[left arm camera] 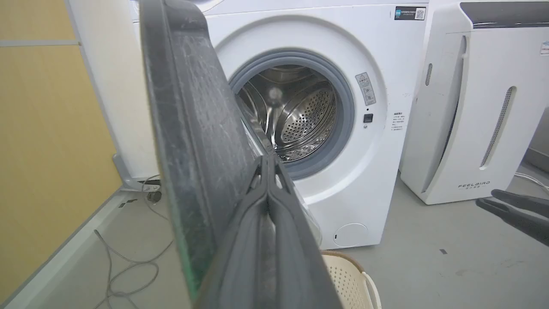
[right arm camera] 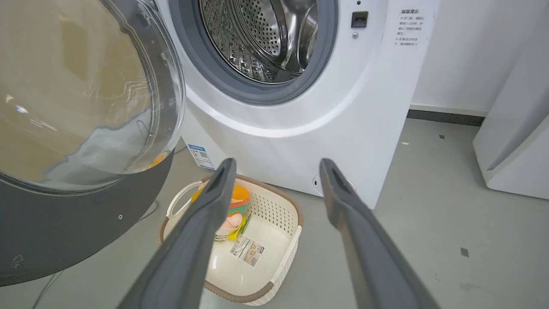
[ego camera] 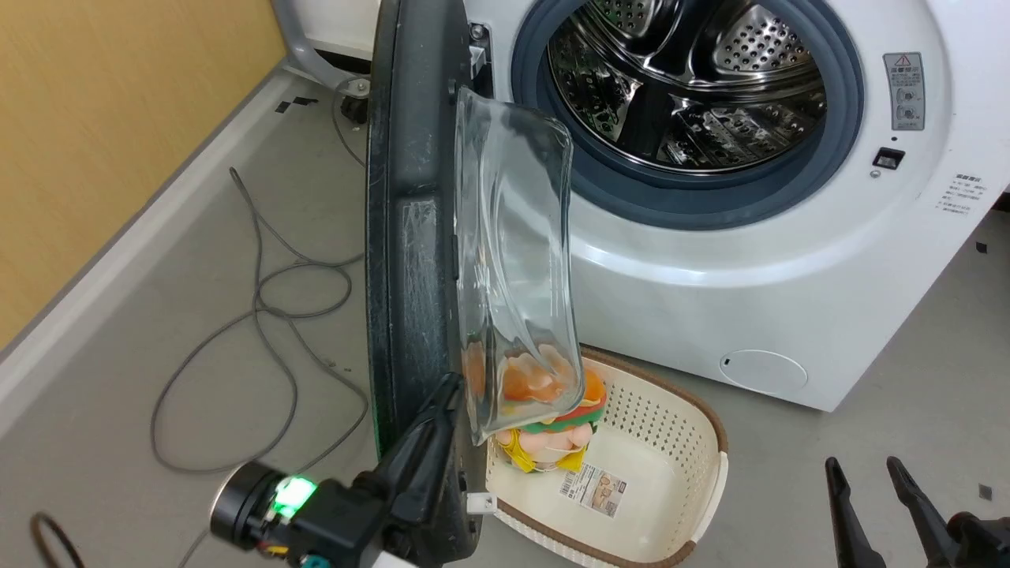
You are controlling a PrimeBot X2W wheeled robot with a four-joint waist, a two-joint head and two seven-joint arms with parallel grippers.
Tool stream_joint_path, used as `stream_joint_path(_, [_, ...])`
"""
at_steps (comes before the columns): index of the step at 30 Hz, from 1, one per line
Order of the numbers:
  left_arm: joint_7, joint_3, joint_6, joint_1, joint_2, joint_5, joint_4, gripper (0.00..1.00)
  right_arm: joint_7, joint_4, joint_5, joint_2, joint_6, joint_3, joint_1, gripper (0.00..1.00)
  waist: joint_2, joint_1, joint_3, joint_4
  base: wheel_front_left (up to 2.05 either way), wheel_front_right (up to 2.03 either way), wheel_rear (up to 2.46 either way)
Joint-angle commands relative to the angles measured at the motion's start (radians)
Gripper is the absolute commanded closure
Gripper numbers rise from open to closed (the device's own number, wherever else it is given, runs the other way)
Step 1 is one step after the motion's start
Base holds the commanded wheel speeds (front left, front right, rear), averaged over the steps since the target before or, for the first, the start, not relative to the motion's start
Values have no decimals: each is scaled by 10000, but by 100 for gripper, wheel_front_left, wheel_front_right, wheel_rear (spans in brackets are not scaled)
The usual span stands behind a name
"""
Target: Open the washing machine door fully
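Door (ego camera: 406, 237) of washing machine (ego camera: 710, 260) stands half open. My closed left tool (ego camera: 451, 388) rests against inner rim; best I push outward slowly, following hinge arc. Right tool (ego camera: 862, 467) open, idle.

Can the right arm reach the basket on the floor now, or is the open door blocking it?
Probably yes. The right gripper is open, and bare floor lies between it and the basket. The washing machine door overhangs just the basket's left part.

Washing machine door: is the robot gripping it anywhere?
No. The left gripper is shut on nothing, lying against the door at its inner rim; the right gripper is open, empty.
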Motion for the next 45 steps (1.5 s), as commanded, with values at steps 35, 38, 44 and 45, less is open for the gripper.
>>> stream_joint_path(35, [-2022,4658,493,-697,731,-2609,3845,100,205,-80,-43,26,6,-109,-461,0,0,-1,644,-131,0,0,0])
stream_joint_path(38, [-2285,5075,314,-1058,803,-2830,4652,100,251,-134,-63,26,6,-139,-487,0,0,-1,709,-225,0,0,0])
stream_joint_path(44, [-2562,5817,-238,-1788,958,-3128,6456,100,296,-176,-74,26,6,-146,-555,0,0,-1,769,-371,0,0,0])
stream_joint_path(45, [-2582,5906,-357,-1890,973,-3135,6726,100,298,-170,-71,26,6,-141,-561,0,0,-1,764,-395,0,0,0])
